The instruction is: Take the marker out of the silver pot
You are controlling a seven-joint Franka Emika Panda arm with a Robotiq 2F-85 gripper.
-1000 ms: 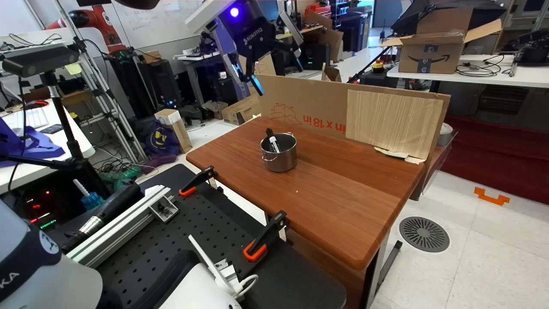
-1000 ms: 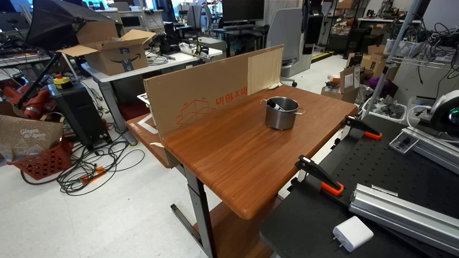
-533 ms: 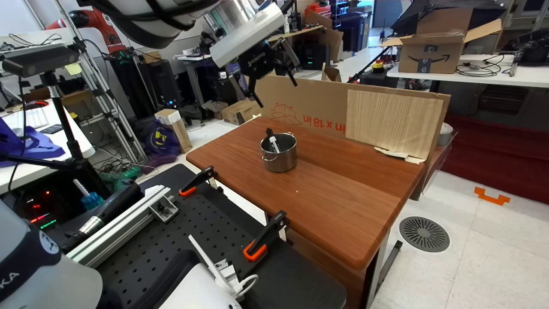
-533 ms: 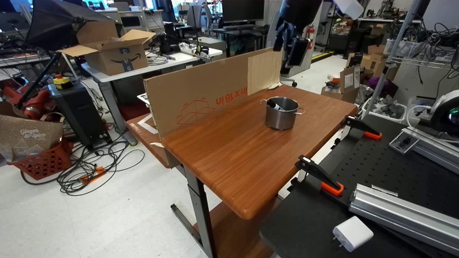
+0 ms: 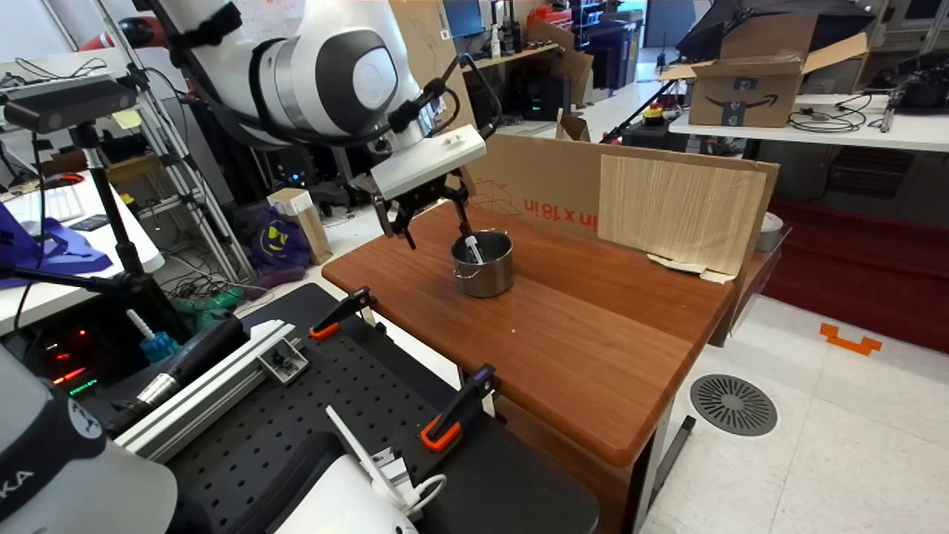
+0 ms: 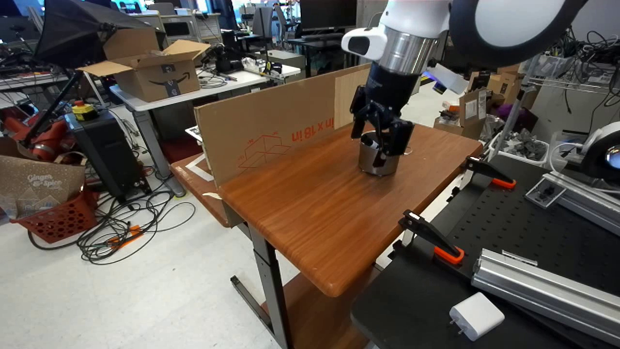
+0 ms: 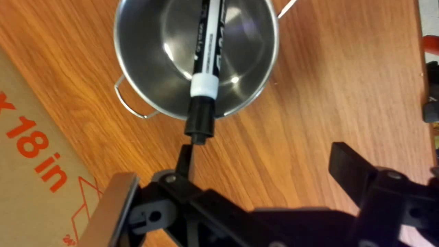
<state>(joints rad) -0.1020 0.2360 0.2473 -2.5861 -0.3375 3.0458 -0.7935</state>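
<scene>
The silver pot [image 5: 485, 282] stands upright on the wooden table; it shows in both exterior views [image 6: 372, 164] and in the wrist view [image 7: 139, 51]. The marker [image 7: 208, 55], black with a white stripe and white band, leans inside it, black cap sticking out over the rim. Its white part [image 5: 474, 250] shows in an exterior view. My gripper [image 7: 263, 146] [image 5: 439, 236] is open and empty, low beside the pot. In the wrist view the left finger's tip lies close to the cap's end; touching or apart, I cannot tell. The gripper [image 6: 371, 148] partly hides the pot in an exterior view.
The wooden table [image 6: 300, 213] has a cardboard panel [image 6: 271, 126] standing along one long edge. Two black and orange clamps [image 5: 463, 408] [image 5: 342, 313] sit along the opposite edge, by the black perforated base plate [image 5: 356, 415].
My gripper has come down from high above the table to beside the pot and has turned, staying open. The pot and marker have not moved.
</scene>
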